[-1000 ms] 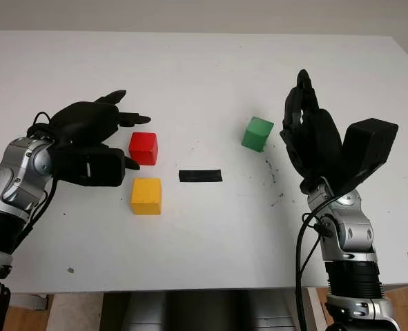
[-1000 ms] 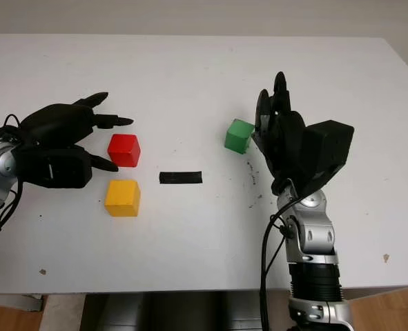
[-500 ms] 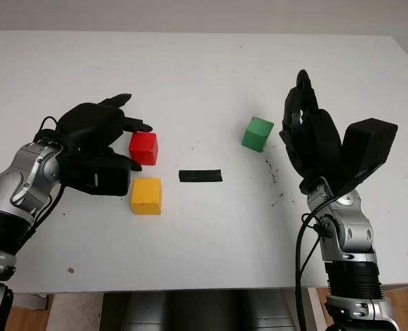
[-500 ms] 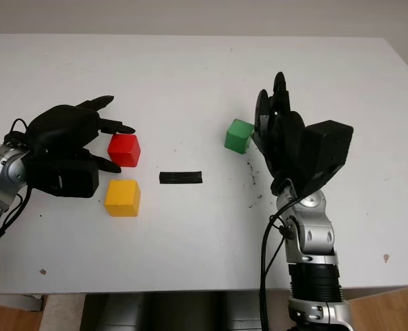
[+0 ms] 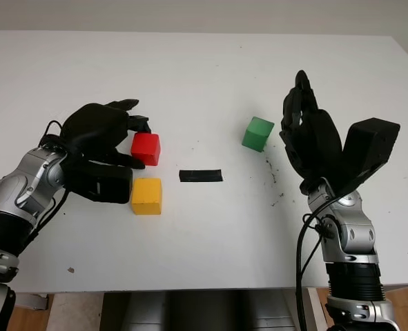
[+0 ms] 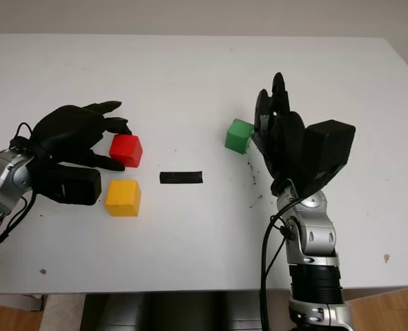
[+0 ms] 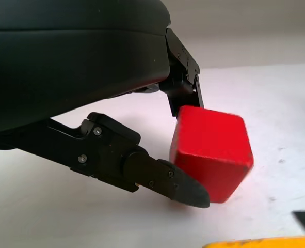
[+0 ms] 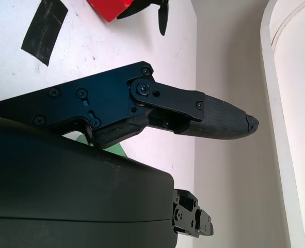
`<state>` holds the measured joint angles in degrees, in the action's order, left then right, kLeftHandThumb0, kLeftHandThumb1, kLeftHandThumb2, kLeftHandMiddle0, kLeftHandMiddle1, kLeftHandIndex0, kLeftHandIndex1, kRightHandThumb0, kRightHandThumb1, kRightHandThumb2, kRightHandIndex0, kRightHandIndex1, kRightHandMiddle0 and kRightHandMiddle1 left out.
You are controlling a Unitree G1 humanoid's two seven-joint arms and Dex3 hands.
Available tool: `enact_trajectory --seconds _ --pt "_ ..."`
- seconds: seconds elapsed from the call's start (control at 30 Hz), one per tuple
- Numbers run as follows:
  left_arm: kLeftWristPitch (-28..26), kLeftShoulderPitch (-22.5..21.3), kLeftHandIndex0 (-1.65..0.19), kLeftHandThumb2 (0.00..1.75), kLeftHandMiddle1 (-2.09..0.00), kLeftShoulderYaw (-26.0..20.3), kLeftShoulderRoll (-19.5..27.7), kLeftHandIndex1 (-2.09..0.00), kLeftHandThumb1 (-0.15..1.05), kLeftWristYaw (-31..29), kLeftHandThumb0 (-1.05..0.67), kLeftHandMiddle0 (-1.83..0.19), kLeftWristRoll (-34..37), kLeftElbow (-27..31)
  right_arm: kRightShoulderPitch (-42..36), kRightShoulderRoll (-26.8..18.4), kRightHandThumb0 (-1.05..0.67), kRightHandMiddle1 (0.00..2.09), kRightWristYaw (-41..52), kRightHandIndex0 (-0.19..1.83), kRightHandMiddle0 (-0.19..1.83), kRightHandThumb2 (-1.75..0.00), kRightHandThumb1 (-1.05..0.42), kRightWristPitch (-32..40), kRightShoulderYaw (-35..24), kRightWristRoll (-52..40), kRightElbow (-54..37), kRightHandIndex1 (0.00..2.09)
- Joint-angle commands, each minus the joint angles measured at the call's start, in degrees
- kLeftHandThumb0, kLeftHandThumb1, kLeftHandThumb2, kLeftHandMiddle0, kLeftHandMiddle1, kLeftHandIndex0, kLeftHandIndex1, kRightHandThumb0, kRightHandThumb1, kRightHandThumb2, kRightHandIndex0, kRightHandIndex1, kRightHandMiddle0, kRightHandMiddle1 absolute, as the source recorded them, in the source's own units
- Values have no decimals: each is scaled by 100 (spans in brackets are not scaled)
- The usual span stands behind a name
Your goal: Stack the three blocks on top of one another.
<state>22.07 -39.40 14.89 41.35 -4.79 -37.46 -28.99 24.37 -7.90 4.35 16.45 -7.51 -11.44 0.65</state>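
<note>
The left hand [image 5: 103, 141] is covering the red block's [image 5: 146, 149] near-left side. In the left wrist view the yellow block [image 7: 255, 242] is being cut off by the frame edge. The right hand [image 8: 142, 119] is hiding most of the green block [image 8: 113, 150] in the right wrist view.

moved in from beside the red block [image 5: 146, 149], left hand [image 5: 100, 141] now closing fingers [image 7: 162, 178] around it, touching its sides
</note>
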Motion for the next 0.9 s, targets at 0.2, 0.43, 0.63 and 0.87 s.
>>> enact_trajectory --seconds 0.2,0.43,0.63,0.87 --pt "95 -7 -20 12 -4 -242 -73 -157 105 -271 -46 -15 657 -64 -59 53 -76 0 -40 -19 -19 -66 -105 -2 -31 -6 -54 0" --pt "-134 -22 -12 17 -4 -352 -66 -168 105 -877 -43 -11 1042 158 -74 77 -75 0 -35 -19 -19 -65 -105 -73 -30 8 -27 0" --pt "-349 -67 -17 13 -5 -503 -121 -162 105 -1417 -39 -9 1493 429 -83 119 -75 0 -95 -19 -19 -65 -105 -68 -8 43 -39 0" --pt "-231 -90 -19 11 -6 -512 -223 -173 105 -1497 -40 -11 1625 525 -107 150 -75 0 -117 -19 -19 -65 -105 -114 3 101 -51 0"
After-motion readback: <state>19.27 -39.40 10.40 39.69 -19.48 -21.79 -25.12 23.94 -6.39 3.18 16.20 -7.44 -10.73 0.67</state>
